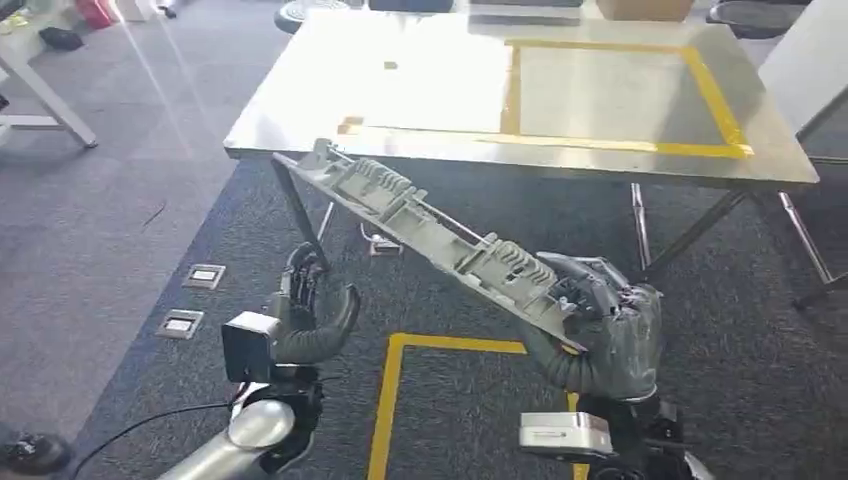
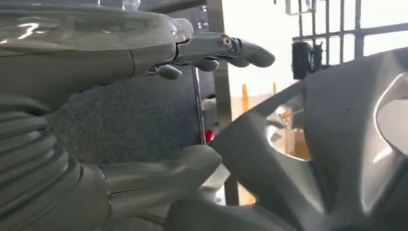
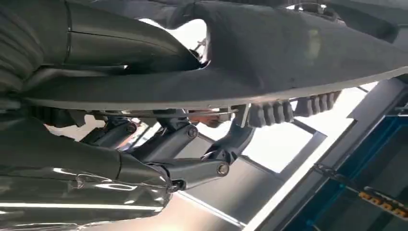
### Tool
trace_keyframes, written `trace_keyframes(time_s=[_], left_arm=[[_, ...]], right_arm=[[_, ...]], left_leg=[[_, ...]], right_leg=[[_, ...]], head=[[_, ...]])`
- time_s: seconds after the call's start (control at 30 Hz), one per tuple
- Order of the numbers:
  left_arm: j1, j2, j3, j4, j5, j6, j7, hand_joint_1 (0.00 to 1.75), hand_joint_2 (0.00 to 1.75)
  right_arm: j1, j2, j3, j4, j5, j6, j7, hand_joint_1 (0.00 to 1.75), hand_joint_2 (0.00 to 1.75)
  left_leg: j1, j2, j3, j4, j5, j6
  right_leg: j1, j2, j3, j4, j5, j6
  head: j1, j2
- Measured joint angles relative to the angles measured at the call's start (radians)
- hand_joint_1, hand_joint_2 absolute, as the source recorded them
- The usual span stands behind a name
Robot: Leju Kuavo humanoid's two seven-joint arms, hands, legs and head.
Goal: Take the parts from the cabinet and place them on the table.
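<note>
A long grey ribbed plastic part (image 1: 430, 225) slopes across the head view, its high end near the front edge of the metal table (image 1: 300, 140). My right hand (image 1: 600, 320) grips the part's low right end, fingers over the top and thumb underneath. In the right wrist view the part (image 3: 288, 53) lies clamped between the right hand's thumb and fingers. My left hand (image 1: 310, 310) hangs below the part's left half, fingers apart and holding nothing. From the left wrist the part (image 2: 337, 144) looms just beyond the spread left hand (image 2: 72, 57).
A yellow tape rectangle (image 1: 610, 145) marks the table's right half. Table legs (image 1: 640, 225) stand behind the part. On the carpet are a yellow tape line (image 1: 385, 400) and two floor sockets (image 1: 205, 275). A white table leg (image 1: 50, 100) stands at far left.
</note>
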Motion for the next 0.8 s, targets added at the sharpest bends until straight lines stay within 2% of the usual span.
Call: trace_keyframes(time_s=[0.03, 0.07, 0.1, 0.13, 0.17, 0.2, 0.23, 0.27, 0.3, 0.33, 0.37, 0.43, 0.5, 0.57, 0.6, 0.63, 0.7, 0.77, 0.8], left_arm=[[0.003, 0.000, 0.000, 0.000, 0.000, 0.001, 0.000, 0.00, 1.75], [0.005, 0.000, 0.000, 0.000, 0.000, 0.002, 0.000, 0.00, 1.75], [0.006, 0.002, 0.000, 0.000, 0.000, 0.002, 0.000, 0.00, 1.75], [0.006, 0.002, 0.000, 0.000, 0.000, 0.001, 0.000, 0.00, 1.75], [0.006, 0.003, 0.000, 0.000, 0.000, 0.000, 0.000, 0.00, 1.75], [0.005, 0.003, 0.000, 0.000, -0.001, -0.002, 0.002, 0.00, 1.75], [0.003, 0.003, 0.000, 0.000, -0.002, -0.003, 0.002, 0.00, 1.75], [0.003, 0.001, 0.000, 0.000, -0.003, -0.005, 0.005, 0.00, 1.75], [0.002, 0.003, 0.000, -0.001, -0.004, -0.005, 0.007, 0.00, 1.75], [0.003, 0.002, 0.000, -0.001, -0.006, -0.005, 0.007, 0.00, 1.75], [0.003, 0.001, 0.000, -0.001, -0.007, -0.005, 0.009, 0.00, 1.75], [0.001, 0.000, 0.000, -0.001, -0.010, -0.005, 0.010, 0.00, 1.75], [0.001, 0.000, 0.000, -0.001, -0.010, -0.005, 0.014, 0.00, 1.75], [0.001, 0.000, 0.000, -0.001, -0.010, -0.005, 0.015, 0.00, 1.75], [0.001, 0.000, 0.000, -0.001, -0.010, -0.005, 0.016, 0.00, 1.75], [0.001, 0.000, 0.000, -0.001, -0.010, -0.005, 0.017, 0.00, 1.75], [0.001, 0.000, 0.000, -0.001, -0.010, -0.005, 0.017, 0.00, 1.75], [0.001, 0.000, 0.000, -0.001, -0.010, -0.005, 0.017, 0.00, 1.75], [0.001, 0.000, 0.000, -0.001, -0.010, -0.005, 0.017, 0.00, 1.75]], right_arm=[[0.001, 0.000, 0.000, 0.000, -0.003, 0.000, 0.000, 1.75, 1.75], [0.002, 0.000, 0.001, 0.000, -0.003, 0.000, 0.000, 1.75, 1.75], [0.002, 0.000, 0.001, 0.000, -0.003, 0.000, 0.000, 1.75, 1.75], [0.002, 0.000, 0.001, 0.000, -0.003, 0.000, -0.001, 1.75, 1.75], [0.002, 0.000, 0.001, 0.000, -0.002, 0.000, -0.001, 1.75, 1.75], [0.002, 0.000, 0.000, 0.000, -0.001, 0.000, 0.000, 1.75, 1.75], [0.002, 0.000, 0.000, 0.000, -0.001, 0.000, 0.001, 1.75, 1.75], [0.001, 0.000, 0.000, 0.000, 0.000, 0.000, 0.003, 1.75, 1.75], [0.002, 0.000, 0.000, -0.003, 0.004, 0.000, 0.005, 1.75, 1.75], [0.001, 0.000, 0.000, -0.004, 0.004, 0.000, 0.008, 1.75, 1.75], [0.001, 0.000, -0.001, -0.005, 0.004, 0.000, 0.011, 1.75, 1.75], [-0.001, 0.000, 0.000, -0.005, 0.004, 0.000, 0.013, 1.75, 1.75], [-0.003, 0.000, 0.000, -0.006, 0.003, 0.000, 0.013, 1.75, 1.75], [-0.002, 0.000, 0.000, -0.006, 0.003, 0.000, 0.013, 1.75, 1.75], [-0.002, 0.000, 0.000, -0.006, 0.003, 0.000, 0.013, 1.75, 1.75], [-0.002, 0.000, 0.000, -0.006, 0.003, 0.000, 0.013, 1.75, 1.75], [-0.002, 0.000, 0.000, -0.006, 0.003, 0.000, 0.013, 1.75, 1.75], [-0.002, 0.000, 0.000, -0.006, 0.003, 0.000, 0.012, 1.75, 1.75], [-0.002, 0.000, 0.000, -0.006, 0.002, 0.000, 0.012, 1.75, 1.75]], left_leg=[[0.014, 0.001, -0.036, 0.084, -0.034, -0.012], [0.026, 0.004, -0.067, 0.152, -0.054, -0.025], [0.038, 0.008, -0.073, 0.166, -0.048, -0.038], [0.049, 0.012, -0.050, 0.126, -0.020, -0.051], [0.060, 0.015, -0.006, 0.049, 0.019, -0.063], [0.072, 0.020, 0.051, -0.053, 0.061, -0.078], [0.076, 0.022, 0.084, -0.117, 0.047, -0.099], [0.068, 0.013, 0.076, -0.104, 0.043, -0.086], [0.068, 0.010, 0.069, -0.093, 0.039, -0.060], [0.074, 0.010, 0.066, -0.096, 0.037, -0.052], [0.073, 0.011, 0.067, -0.095, 0.036, -0.052], [0.070, 0.010, 0.069, -0.095, 0.032, -0.044], [0.067, 0.009, 0.070, -0.095, 0.032, -0.039], [0.063, 0.009, 0.070, -0.095, 0.031, -0.031], [0.062, 0.009, 0.070, -0.094, 0.031, -0.030], [0.060, 0.009, 0.070, -0.094, 0.031, -0.029], [0.058, 0.009, 0.070, -0.093, 0.031, -0.028], [0.057, 0.009, 0.070, -0.093, 0.030, -0.028], [0.057, 0.009, 0.070, -0.093, 0.030, -0.028]], right_leg=[[-0.003, -0.002, -0.002, 0.001, 0.001, 0.002], [-0.010, -0.004, -0.005, 0.003, 0.002, 0.007], [-0.018, -0.005, -0.009, 0.008, 0.001, 0.014], [-0.027, -0.004, -0.012, 0.015, -0.003, 0.024], [-0.037, -0.004, -0.015, 0.026, -0.009, 0.036], [-0.047, -0.003, -0.019, 0.043, -0.019, 0.051], [-0.053, -0.005, -0.026, 0.062, -0.032, 0.067], [-0.043, -0.002, -0.041, 0.074, -0.040, 0.078], [-0.043, -0.001, -0.043, 0.077, -0.041, 0.085], [-0.045, 0.000, -0.042, 0.080, -0.047, 0.088], [-0.044, 0.002, -0.046, 0.077, -0.063, 0.083], [-0.043, 0.002, -0.040, 0.066, -0.049, 0.048], [-0.043, 0.002, -0.037, 0.061, -0.044, 0.038], [-0.043, 0.003, -0.036, 0.058, -0.040, 0.036], [-0.043, 0.003, -0.036, 0.057, -0.038, 0.038], [-0.045, 0.003, -0.035, 0.054, -0.035, 0.046], [-0.047, 0.003, -0.034, 0.051, -0.034, 0.069], [-0.049, 0.004, -0.033, 0.048, -0.034, 0.098], [-0.049, 0.005, -0.033, 0.047, -0.035, 0.105]], head=[[-0.003, 0.000], [-0.004, 0.000], [-0.005, 0.000], [-0.008, 0.000], [-0.011, 0.000], [-0.016, 0.000], [-0.023, 0.000], [-0.038, 0.000], [-0.039, 0.000], [-0.025, 0.000], [-0.016, 0.000], [0.003, 0.000], [0.022, 0.000], [0.032, 0.000], [0.035, 0.000], [0.038, 0.000], [0.041, 0.000], [0.043, 0.000], [0.041, 0.000]])
